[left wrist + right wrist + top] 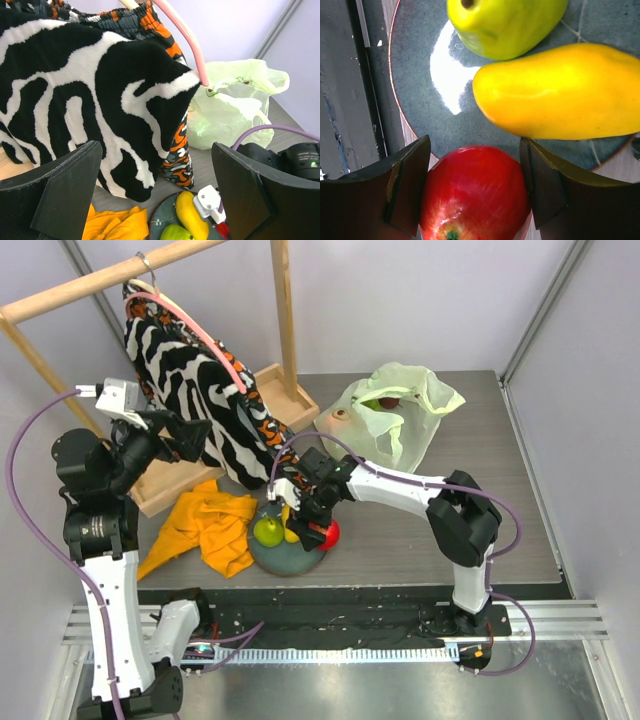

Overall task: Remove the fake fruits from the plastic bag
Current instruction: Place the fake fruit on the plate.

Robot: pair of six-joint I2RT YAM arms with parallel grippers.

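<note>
The wooden rack [285, 300] and the zebra-striped garment [190, 380] hung on it fill the back left. The plastic bag [400, 415] lies at the back right of the table, close to the rack, its mouth gaping upward. Through the mouth the top view shows a peach-coloured fruit and something dark inside (too small to name).

The orange cloth [205, 525] lies crumpled just left of the grey-blue plate [285, 558]. The plate holds a green apple [267, 531] and a yellow mango [291, 532].

The red apple [326, 534] sits at the plate's right rim. The right gripper [318, 525] has its fingers pressed against both of its sides, so the apple is held. The right wrist view adds what the overhead one hides: the apple half overhangs the rim, and the mango's long axis runs crosswise just beyond it.

The left gripper [185, 435] hangs high beside the garment with its fingers spread wide and nothing between them. Its camera sees the bag beyond the garment's hem.

After the apple is let go, I judge the next reach goes back and to the right from the plate. The right arm is the nearer one to the bag.
</note>
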